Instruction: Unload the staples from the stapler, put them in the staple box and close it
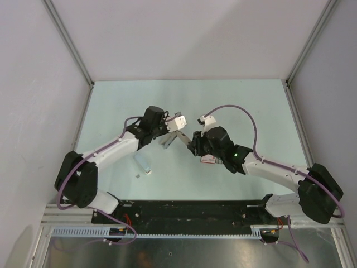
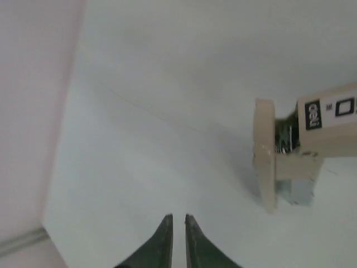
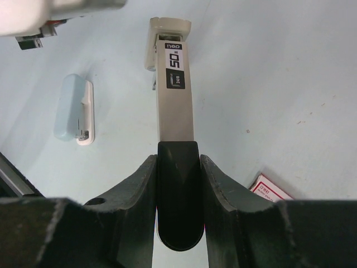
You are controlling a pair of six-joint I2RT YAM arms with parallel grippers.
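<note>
My right gripper (image 3: 177,159) is shut on the black rear end of the stapler (image 3: 174,84), a long white body held out ahead of the fingers above the table. In the top view the stapler (image 1: 179,137) spans the gap between the two grippers. My left gripper (image 2: 178,218) hovers just short of the stapler's front (image 2: 265,156), its fingertips a narrow gap apart with nothing between them. A tiny grey sliver (image 1: 138,176) lies on the table; it is too small to tell whether it is staples. No staples show in the stapler.
A pale blue piece with a white side (image 3: 74,109) lies on the table left of the stapler, in the top view (image 1: 143,163) below the left arm. A pink-and-white box (image 3: 270,192) lies under the right gripper. Grey walls enclose three sides.
</note>
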